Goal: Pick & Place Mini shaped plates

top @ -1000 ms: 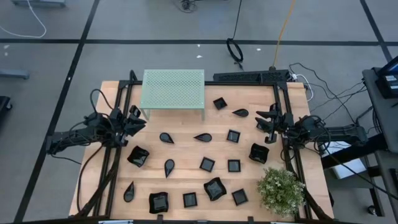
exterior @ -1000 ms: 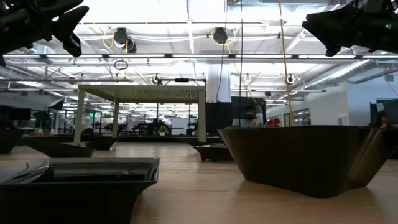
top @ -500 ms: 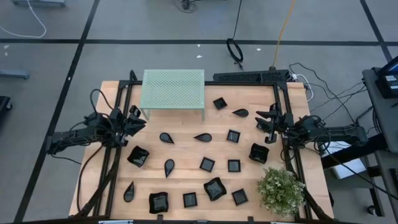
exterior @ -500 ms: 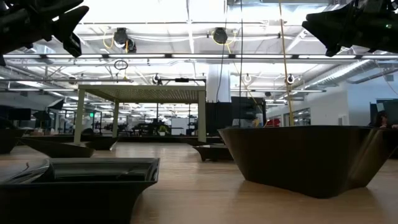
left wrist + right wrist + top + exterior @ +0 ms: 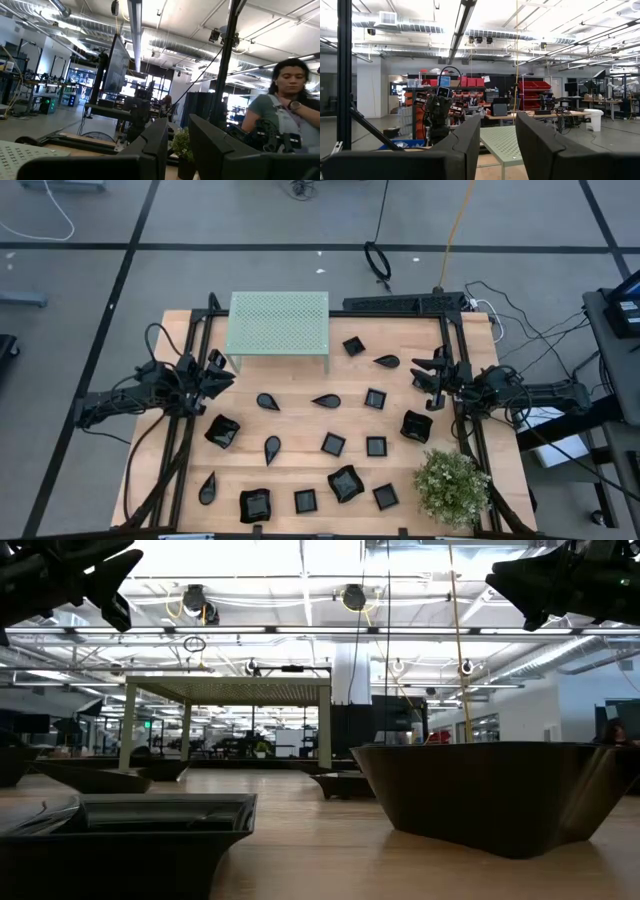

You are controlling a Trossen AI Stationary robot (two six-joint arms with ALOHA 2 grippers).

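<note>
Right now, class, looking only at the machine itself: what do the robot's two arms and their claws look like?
Both arms are dark, nearly black, built of jointed segments with black cables looping along them. The left claw and right claw each end in two dark fingers. In the wrist views those fingers are broad, flat, matt black slabs with angled tops. No markings are visible.

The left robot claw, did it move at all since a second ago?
No. The left gripper sits in the same spot beside the green platform corner in the high view, raised above the table, holding nothing.
</note>
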